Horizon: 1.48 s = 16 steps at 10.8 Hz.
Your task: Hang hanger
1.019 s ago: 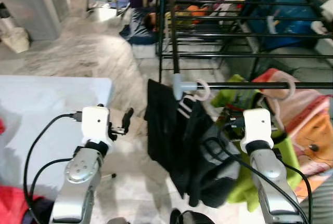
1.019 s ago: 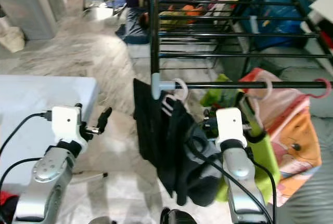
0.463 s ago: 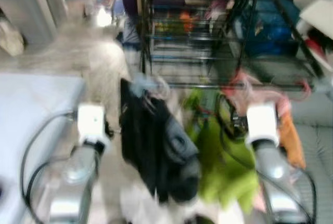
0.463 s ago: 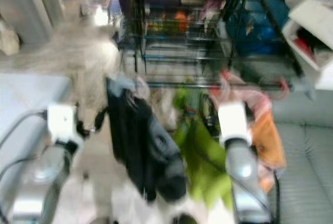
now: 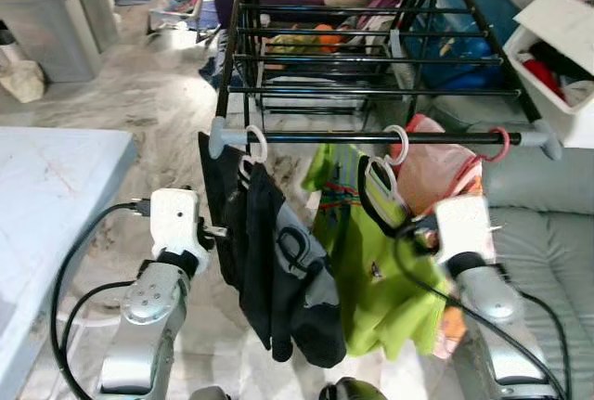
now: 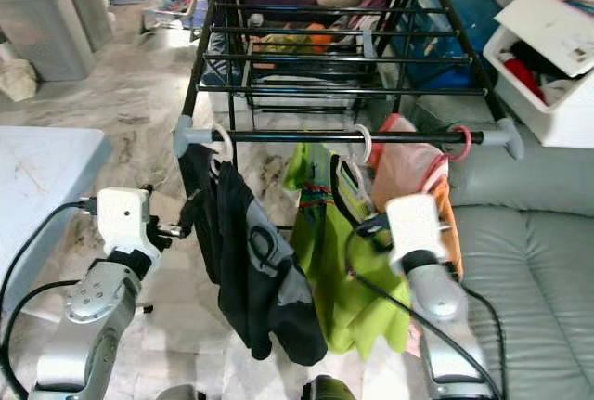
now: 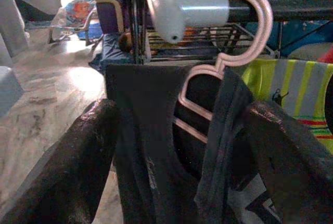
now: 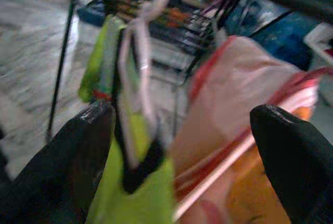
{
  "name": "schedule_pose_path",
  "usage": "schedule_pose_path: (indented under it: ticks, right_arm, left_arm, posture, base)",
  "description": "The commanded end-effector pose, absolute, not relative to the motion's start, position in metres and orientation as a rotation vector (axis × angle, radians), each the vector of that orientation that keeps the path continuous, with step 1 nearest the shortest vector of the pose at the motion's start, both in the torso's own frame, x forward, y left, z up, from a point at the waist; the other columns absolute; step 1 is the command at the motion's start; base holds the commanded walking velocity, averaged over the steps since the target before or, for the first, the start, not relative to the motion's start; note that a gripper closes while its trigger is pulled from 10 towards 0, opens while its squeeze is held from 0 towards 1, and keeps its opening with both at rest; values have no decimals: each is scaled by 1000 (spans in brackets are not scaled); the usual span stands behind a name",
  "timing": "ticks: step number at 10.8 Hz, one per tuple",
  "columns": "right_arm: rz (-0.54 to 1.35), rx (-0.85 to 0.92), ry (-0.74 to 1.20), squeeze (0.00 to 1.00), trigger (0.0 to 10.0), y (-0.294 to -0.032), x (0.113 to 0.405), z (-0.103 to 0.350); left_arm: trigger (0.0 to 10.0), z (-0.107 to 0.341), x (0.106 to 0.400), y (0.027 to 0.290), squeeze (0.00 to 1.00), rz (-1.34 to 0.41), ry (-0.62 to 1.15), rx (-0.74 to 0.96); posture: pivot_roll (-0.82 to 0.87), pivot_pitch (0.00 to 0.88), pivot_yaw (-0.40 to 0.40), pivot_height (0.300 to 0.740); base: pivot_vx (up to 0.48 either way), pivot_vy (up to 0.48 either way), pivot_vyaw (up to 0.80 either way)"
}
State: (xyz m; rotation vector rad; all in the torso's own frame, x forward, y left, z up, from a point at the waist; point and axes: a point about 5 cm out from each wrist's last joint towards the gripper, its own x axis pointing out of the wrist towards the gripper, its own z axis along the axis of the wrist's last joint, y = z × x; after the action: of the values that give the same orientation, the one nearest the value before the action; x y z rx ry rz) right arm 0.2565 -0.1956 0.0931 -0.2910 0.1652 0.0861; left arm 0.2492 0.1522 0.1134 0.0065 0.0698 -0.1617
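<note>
A black drying rack's front rail (image 5: 316, 137) carries three hangers. A pale pink hanger (image 5: 252, 146) holds a black garment (image 5: 283, 279). Further along, a white hanger (image 5: 397, 145) holds a green shirt (image 5: 371, 270), and a red hanger (image 5: 498, 144) holds a pink and orange garment (image 5: 436, 166). My left gripper (image 6: 188, 216) is open just left of the black garment, and the pink hanger (image 7: 229, 52) hangs beyond its fingers (image 7: 78, 151). My right gripper (image 6: 368, 227) is open in front of the green shirt (image 8: 106, 52), below the white hanger.
A white table (image 5: 46, 196) stands at the left and a grey sofa (image 5: 548, 233) at the right. A grey bin (image 5: 51, 19) is at the back left. An open white box (image 5: 557, 47) sits at the right, and piled clothes lie behind the rack.
The whole view blurred and shifted, so the camera moved; the rack's front rail now shows end to end. Both grippers stay open in front of the hung clothes.
</note>
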Motion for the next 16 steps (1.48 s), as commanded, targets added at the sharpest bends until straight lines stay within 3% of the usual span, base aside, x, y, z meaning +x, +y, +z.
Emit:
schedule_pose_path:
  ticks: [1, 5, 9, 12, 16]
  right_arm:
    - [112, -290, 210, 0, 10000, -198, 261, 91]
    - [110, -341, 282, 0, 10000, -226, 284, 89]
    - [331, -258, 469, 0, 10000, -243, 315, 81]
    - [526, -338, 472, 0, 10000, -247, 333, 100]
    - [573, -451, 419, 0, 10000, -256, 356, 139]
  left_arm:
    - [10000, 114, 252, 154, 0, -161, 83, 26]
    - [10000, 115, 258, 159, 0, -137, 143, 142]
    - [10000, 115, 254, 161, 0, -150, 169, 158]
    - [10000, 112, 251, 158, 0, -156, 185, 151]
    - [10000, 110, 252, 155, 0, -172, 194, 153]
  posture:
    - [2, 62, -17, 740]
    - [19, 77, -22, 740]
    - [37, 107, -14, 740]
    - [38, 117, -27, 740]
    - [24, 114, -29, 740]
  base:
    - [0, 0, 0]
    - [0, 0, 0]
    - [0, 0, 0]
    - [0, 0, 0]
    - [0, 0, 0]
